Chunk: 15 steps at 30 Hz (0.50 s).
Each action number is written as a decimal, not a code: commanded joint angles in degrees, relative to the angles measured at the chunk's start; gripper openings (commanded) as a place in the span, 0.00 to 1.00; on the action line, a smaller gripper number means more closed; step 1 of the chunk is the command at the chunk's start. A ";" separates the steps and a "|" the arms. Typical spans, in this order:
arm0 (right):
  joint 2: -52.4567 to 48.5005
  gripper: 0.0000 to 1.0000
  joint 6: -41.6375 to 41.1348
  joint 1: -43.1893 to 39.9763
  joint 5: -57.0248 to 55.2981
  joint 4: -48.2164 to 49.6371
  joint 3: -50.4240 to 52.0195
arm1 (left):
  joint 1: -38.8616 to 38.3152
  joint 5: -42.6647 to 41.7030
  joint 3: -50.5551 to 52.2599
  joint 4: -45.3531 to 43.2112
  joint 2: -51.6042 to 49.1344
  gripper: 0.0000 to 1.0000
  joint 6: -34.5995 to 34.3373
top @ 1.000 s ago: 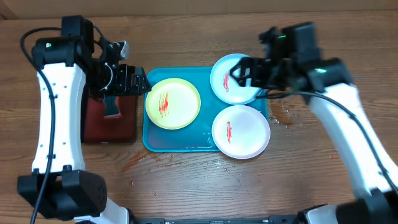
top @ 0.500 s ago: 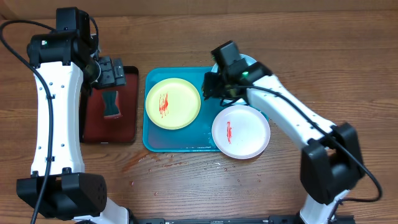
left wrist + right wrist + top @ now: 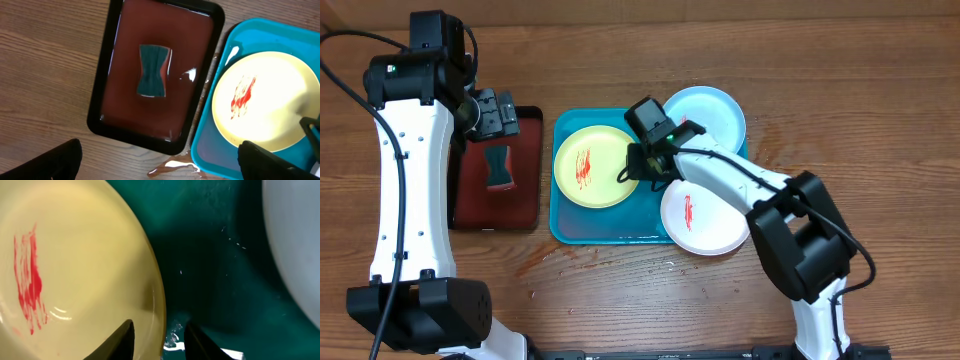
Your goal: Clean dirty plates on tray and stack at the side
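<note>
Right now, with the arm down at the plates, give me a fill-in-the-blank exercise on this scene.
1. The right gripper has open jaws astride the ___ of the yellow-green plate.
2. The white plate bears a ___ smear.
3. The sponge in the black tray shows in the ___ wrist view.
Missing words: rim; red; left.

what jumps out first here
The large turquoise rectangular plastic tray at mid-table draws the eye, with a round yellow-green plastic plate on it streaked red. The right pincer stands open astride that plate's right rim, beside a round white plastic plate, also smeared red, overhanging the tray's corner. At the left, a dark hourglass-shaped sponge lies in a small black tray with a red inside.
</note>
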State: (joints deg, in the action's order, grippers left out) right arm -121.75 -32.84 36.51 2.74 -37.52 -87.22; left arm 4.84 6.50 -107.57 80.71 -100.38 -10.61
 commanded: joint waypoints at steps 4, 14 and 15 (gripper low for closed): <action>-2.29 0.27 -2.43 0.61 -3.76 1.75 -1.25 | -0.28 1.01 -0.87 -0.57 0.72 1.00 -1.20; -3.69 0.04 -2.82 0.83 -3.78 2.89 -1.25 | -0.26 5.11 1.33 -1.62 -0.31 0.84 -2.36; -3.69 0.04 -2.80 0.83 -3.80 2.78 -1.25 | -0.26 5.11 1.40 -1.62 -0.61 0.81 -2.29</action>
State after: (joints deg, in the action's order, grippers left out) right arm -123.63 -35.59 36.91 -0.01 -34.48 -87.61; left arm 4.84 8.99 -106.96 79.37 -100.38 -11.49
